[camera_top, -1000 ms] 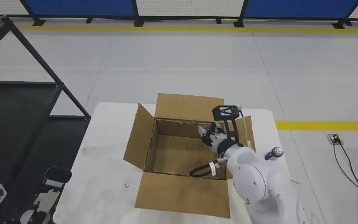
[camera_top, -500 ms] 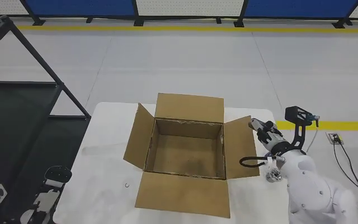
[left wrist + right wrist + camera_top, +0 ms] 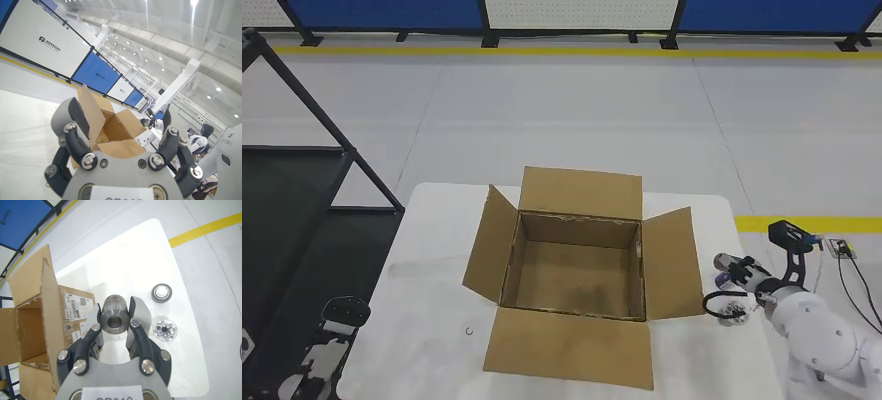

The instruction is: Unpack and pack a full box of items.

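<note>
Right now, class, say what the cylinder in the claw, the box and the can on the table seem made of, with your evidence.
The cylinder is probably steel: dull grey, with a bright machined bevel around its bore. The box is corrugated cardboard: matte brown, with ragged torn flap edges. The can's top looks metallic, with glinting concentric bands.

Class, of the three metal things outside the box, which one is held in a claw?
The plain hollow cylinder, clamped in the right claw. The ring-topped can and the star-shaped disc lie loose on the white table.
</note>
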Robot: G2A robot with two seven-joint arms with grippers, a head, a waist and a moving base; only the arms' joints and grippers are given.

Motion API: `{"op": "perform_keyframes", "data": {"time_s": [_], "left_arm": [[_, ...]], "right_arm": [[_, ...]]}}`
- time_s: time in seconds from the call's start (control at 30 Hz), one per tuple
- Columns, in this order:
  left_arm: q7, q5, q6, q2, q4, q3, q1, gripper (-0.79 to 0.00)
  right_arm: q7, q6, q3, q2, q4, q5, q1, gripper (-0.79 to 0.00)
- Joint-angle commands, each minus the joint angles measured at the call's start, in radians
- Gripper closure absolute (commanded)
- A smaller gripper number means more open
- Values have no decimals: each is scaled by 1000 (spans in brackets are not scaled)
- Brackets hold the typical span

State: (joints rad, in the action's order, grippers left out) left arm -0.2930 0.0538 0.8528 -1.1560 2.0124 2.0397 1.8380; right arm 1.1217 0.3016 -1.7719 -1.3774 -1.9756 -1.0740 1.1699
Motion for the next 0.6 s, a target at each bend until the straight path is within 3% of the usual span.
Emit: {"op": "perform_keyframes", "data": {"time_s": [0.0,0.27,0.57], "left_arm": [[0,0,0,0,0,0,0,-785],[0,0,0,0,0,0,0,-785],[0,0,0,0,0,0,0,-785]], "right_arm": [[34,-21,-3,6,24,-15,1,0],[140,-106,-10,25,83,-28,15,0],[133,-91,-12,27,86,-27,12,0]]}}
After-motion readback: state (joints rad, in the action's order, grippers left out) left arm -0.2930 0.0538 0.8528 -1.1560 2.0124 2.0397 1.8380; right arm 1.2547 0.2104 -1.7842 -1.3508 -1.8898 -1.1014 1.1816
